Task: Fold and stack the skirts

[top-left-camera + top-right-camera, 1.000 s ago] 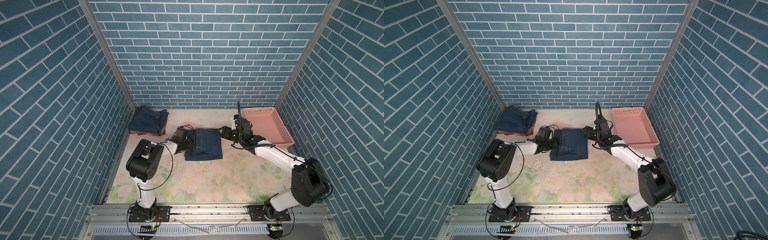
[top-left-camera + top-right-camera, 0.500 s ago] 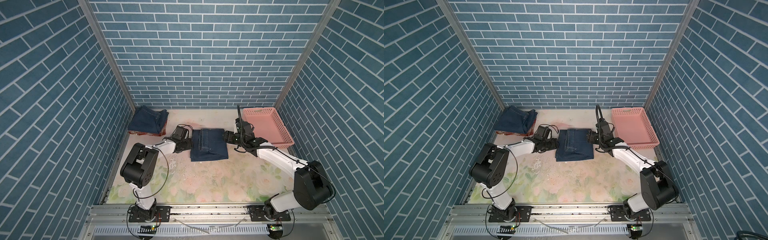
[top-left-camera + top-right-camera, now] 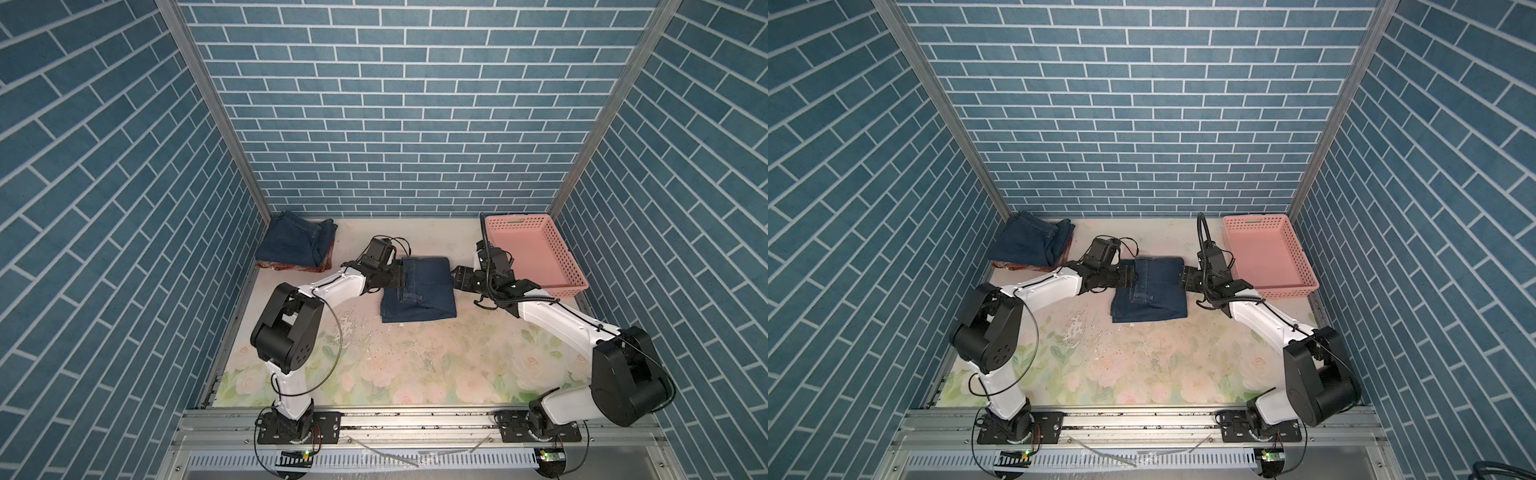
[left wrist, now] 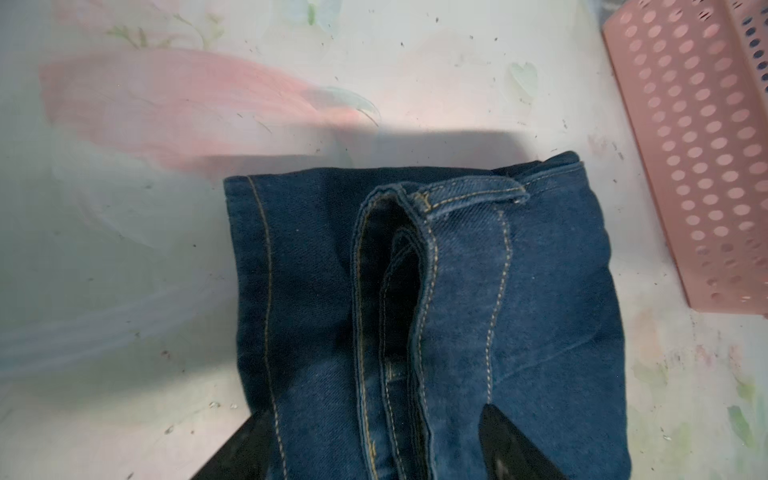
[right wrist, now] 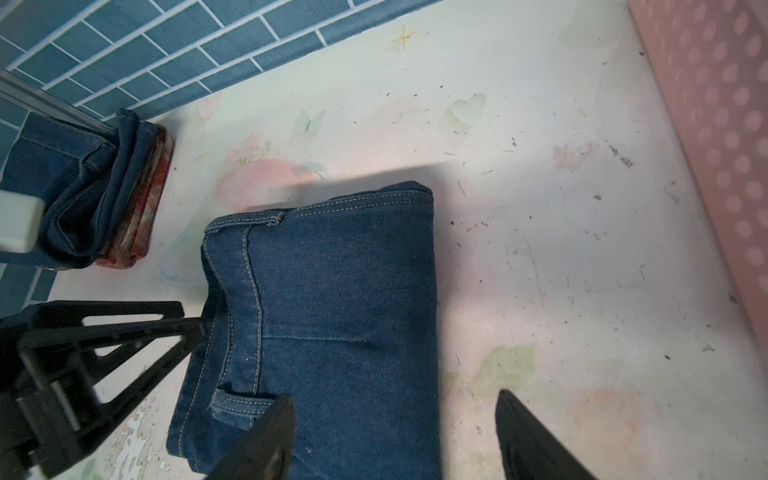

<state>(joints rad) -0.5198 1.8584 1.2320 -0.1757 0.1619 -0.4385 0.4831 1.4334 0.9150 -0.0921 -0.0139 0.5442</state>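
Note:
A folded dark blue denim skirt [image 3: 417, 289] [image 3: 1150, 289] lies flat mid-table. My left gripper [image 3: 400, 276] [image 3: 1130, 276] is at its left edge, open. In the left wrist view its gripper [image 4: 378, 453] straddles the stitched waistband [image 4: 419, 291], not pinching it. My right gripper [image 3: 457, 277] [image 3: 1185, 277] is open at the skirt's right edge. In the right wrist view its gripper [image 5: 395, 444] has one finger over denim [image 5: 332, 311] and one over bare table. Another denim skirt [image 3: 297, 243] [image 5: 75, 187] rests on the folded plaid skirt [image 3: 291, 266] [image 5: 145, 216] at the back left corner.
A pink perforated basket [image 3: 536, 253] [image 3: 1266, 253] [image 4: 698, 145] stands at the back right, close behind my right arm. The floral table [image 3: 415, 365] is walled by blue brick panels on three sides. A metal rail runs along the front edge.
My left gripper has opened and let go of the middle denim skirt. The skirt has shifted slightly right and settled flat. My right gripper has stayed open beside it.

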